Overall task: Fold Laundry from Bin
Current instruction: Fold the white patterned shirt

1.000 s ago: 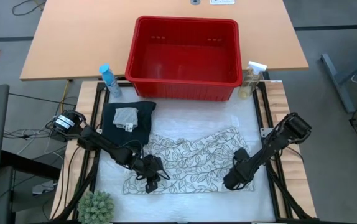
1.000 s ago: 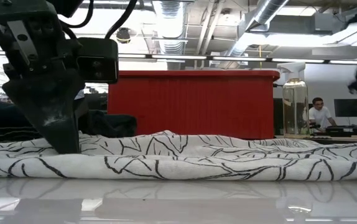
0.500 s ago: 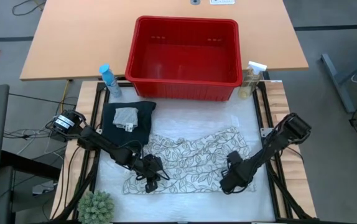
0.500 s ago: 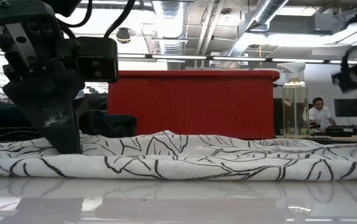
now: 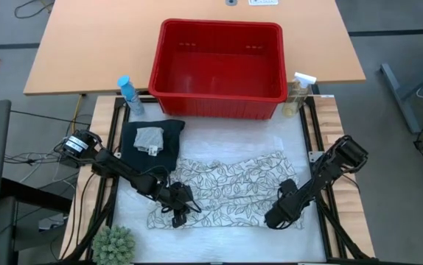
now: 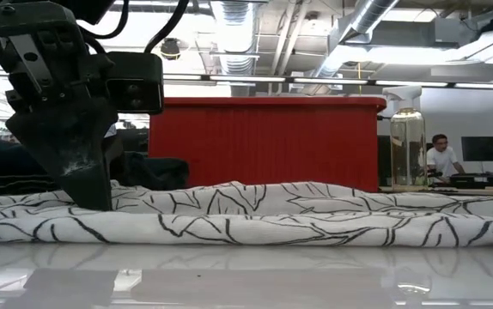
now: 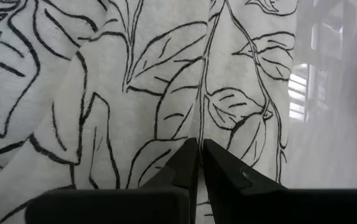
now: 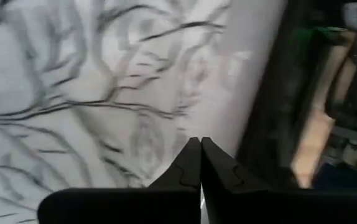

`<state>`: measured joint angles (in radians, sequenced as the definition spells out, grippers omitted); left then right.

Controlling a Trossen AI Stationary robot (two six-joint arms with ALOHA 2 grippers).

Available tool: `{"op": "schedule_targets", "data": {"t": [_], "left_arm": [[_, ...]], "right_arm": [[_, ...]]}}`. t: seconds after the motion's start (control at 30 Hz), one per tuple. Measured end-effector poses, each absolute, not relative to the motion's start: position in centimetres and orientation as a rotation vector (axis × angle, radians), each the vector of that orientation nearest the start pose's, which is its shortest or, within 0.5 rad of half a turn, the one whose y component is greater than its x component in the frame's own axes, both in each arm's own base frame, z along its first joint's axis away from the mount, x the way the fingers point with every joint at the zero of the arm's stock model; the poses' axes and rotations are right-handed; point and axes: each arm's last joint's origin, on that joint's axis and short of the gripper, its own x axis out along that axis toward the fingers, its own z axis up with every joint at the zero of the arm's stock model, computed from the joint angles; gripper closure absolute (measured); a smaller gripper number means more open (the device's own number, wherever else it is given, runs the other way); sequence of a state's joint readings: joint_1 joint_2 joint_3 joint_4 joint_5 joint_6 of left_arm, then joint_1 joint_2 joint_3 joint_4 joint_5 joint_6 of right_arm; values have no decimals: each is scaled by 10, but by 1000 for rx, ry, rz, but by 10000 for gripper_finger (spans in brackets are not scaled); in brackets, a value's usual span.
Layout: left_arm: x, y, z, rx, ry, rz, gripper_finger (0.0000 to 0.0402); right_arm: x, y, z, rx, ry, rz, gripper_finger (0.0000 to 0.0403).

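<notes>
Spread flat on the table [image 5: 285, 140] in front of the empty red bin [image 5: 219, 68]: a white leaf-print cloth [image 5: 226, 190], with dark trousers [image 5: 147, 151] and a small grey cloth [image 5: 149, 138] folded beside it; likely light, limp and quick to wrinkle or slide on the glossy top. Left gripper [image 5: 179, 211] pinched shut on the near left edge, right gripper [image 5: 279, 216] closed at the near right corner, grasp there unclear; best taken by corners and hems, lifted evenly.
</notes>
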<state>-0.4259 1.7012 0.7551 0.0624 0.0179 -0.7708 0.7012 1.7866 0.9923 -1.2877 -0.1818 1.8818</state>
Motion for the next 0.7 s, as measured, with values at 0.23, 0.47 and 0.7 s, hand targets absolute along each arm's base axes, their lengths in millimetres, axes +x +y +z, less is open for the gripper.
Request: {"op": "schedule_targets", "data": {"t": [0.23,0.47,0.7], "left_arm": [[280,-128,127,-543,973,-55,384],[280,-128,127,-548,969,-51,384],[280,-128,127,-546,971,-48,384]], "right_arm": [[180,160,165,529,1615,-1438,379],[195,155,166,567,1418,-1236,382],[187,136,142,530,1470,-1248,382]]}}
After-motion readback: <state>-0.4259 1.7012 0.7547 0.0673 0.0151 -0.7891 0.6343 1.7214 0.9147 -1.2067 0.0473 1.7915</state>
